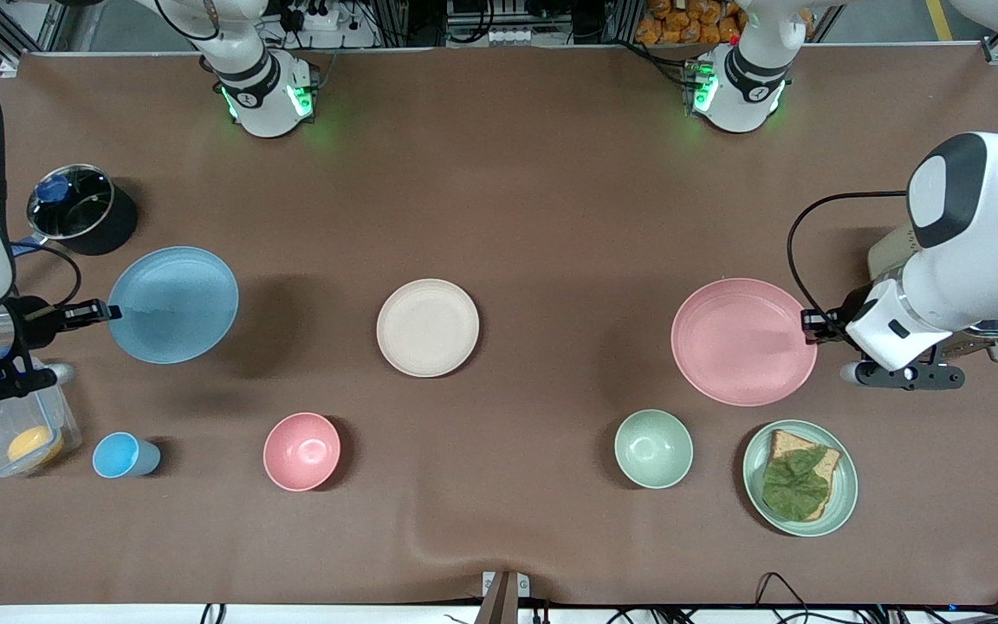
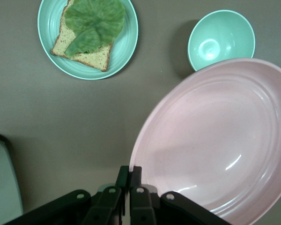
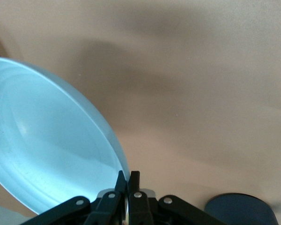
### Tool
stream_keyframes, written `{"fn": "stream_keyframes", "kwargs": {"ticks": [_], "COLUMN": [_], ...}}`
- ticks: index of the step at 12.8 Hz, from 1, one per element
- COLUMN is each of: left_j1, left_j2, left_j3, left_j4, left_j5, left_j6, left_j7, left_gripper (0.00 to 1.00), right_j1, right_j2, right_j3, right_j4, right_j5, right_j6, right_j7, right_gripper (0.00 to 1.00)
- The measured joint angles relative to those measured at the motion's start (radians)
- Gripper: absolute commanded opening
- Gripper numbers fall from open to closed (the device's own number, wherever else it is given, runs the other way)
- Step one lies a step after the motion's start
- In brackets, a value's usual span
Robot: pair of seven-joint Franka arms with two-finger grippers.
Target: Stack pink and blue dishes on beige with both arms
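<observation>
Brown cloth covers the long table (image 1: pixel 499 173), and both robot bases stand along its edge farthest from the front camera. At the right arm's end, the right gripper (image 1: pixel 109 311) pinches the rim of the flat round light blue matte plate (image 1: pixel 173 304), its jaws pressed together on the edge; the right wrist view shows that plate (image 3: pixel 51 145) tilted and lifted, with its shadow on the cloth below. At the left arm's end, the left gripper (image 1: pixel 811 326) has its jaws closed on the rim of the flat round pastel pink matte plate (image 1: pixel 743 341), which the left wrist view shows raised above the cloth (image 2: pixel 220 140). Between the two pairs of jaws, well apart from each, the flat round cream-beige matte plate (image 1: pixel 428 328) lies bare on the table.

Near the right gripper sit a black pot with a glass lid (image 1: pixel 81 208), a clear plastic box holding something yellow (image 1: pixel 18 433) and a small blue cup (image 1: pixel 125 456). A deep pink bowl (image 1: pixel 301 451) and a pale green bowl (image 1: pixel 653 448) stand nearer the front camera than the beige plate. Close to the left gripper's jaws, a pale green plate (image 1: pixel 845 503) carries a slice of bread (image 1: pixel 783 444) topped with a green leaf (image 1: pixel 798 485).
</observation>
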Motion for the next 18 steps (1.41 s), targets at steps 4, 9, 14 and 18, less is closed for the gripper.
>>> {"fn": "stream_keyframes", "kwargs": {"ticks": [4,9,14,18], "left_j1": [0.000,-0.001,-0.001,-0.002], "left_j2": [-0.004,-0.014,-0.014,-0.014], "left_j3": [-0.009,-0.027,-0.029,-0.048], "left_j4": [0.003,0.003,0.003,0.003], "left_j5": [0.000,0.000,0.000,0.000], "left_j6": [-0.003,-0.005,-0.006,-0.007], "left_j7": [0.000,0.000,-0.003,-0.034], "left_gripper": [0.00,0.00,0.00,0.00], "right_j1": [0.000,-0.001,-0.001,-0.001], "right_j2": [-0.005,-0.030,-0.030,-0.030], "right_j3": [-0.001,-0.002,-0.004,-0.004], "right_j4": [0.009,0.026,0.030,0.034], "right_j5": [0.000,0.000,0.000,0.000], "right_j6": [-0.003,-0.039,-0.043,-0.043], "right_j7": [0.000,0.000,0.000,0.000], "right_gripper": [0.00,0.00,0.00,0.00]}}
